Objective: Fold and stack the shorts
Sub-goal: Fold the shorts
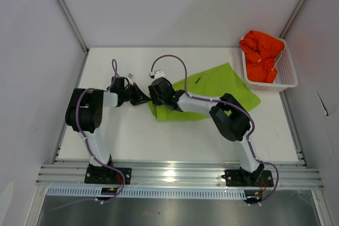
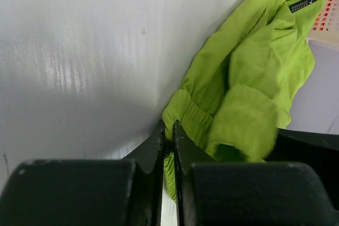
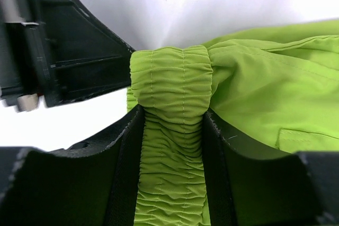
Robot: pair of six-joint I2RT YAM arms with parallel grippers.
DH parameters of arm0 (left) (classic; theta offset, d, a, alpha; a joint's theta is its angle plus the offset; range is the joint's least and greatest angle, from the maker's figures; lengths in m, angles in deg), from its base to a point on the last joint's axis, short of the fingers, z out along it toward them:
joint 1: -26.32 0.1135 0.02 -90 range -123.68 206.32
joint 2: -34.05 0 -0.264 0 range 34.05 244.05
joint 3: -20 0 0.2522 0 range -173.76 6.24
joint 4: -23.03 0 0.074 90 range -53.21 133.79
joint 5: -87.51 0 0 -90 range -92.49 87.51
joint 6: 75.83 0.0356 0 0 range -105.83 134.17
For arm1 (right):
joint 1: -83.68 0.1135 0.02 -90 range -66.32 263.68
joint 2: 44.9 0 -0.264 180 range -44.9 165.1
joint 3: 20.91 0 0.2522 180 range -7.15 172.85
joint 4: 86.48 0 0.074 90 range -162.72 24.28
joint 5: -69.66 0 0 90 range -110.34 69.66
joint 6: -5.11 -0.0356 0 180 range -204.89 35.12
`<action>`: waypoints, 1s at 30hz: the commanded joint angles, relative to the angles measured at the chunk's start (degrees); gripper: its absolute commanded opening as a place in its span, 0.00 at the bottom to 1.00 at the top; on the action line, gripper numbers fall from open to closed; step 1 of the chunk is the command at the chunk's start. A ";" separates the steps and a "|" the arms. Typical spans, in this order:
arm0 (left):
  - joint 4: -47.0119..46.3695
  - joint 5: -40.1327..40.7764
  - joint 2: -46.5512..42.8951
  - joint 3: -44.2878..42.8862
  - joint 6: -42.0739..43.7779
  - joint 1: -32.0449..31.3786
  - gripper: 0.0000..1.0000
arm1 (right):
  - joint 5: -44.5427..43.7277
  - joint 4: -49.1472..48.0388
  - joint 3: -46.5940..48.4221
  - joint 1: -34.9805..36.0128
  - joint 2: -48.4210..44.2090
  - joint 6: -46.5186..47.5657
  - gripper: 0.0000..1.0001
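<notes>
Left hand (image 2: pixel 168 130) was clenched on a thin edge of the lime green shorts (image 1: pixel 220 86), and the right hand (image 3: pixel 172 123) was grasping their gathered waistband, both near the middle of the top view. These shorts lay on the desk (image 1: pixel 132 136); the orange-red shorts (image 1: pixel 260 51) sat bunched in the white basket (image 1: pixel 286 80) at the upper right.

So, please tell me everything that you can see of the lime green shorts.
The lime green shorts are of thin, smooth-looking fabric, with a gathered elastic waistband and a small black label. They lie crumpled and partly spread on the white table, in its far right part, near the white basket. Both grippers hold their left end: the left gripper pinches a ruffled edge, and the right gripper clamps the bunched waistband.
</notes>
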 commanded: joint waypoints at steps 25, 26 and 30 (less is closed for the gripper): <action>-14.29 -4.32 -5.93 11.28 -8.69 3.35 0.58 | 4.51 -16.64 -9.65 1.01 2.88 -4.00 0.44; -16.14 -4.31 -6.46 12.17 -9.31 3.61 0.57 | 4.51 -16.91 -9.92 1.09 2.79 -4.00 0.44; -19.67 -3.00 -8.75 14.46 -11.50 4.31 0.53 | 3.72 -17.35 -10.53 1.01 2.70 -4.96 0.43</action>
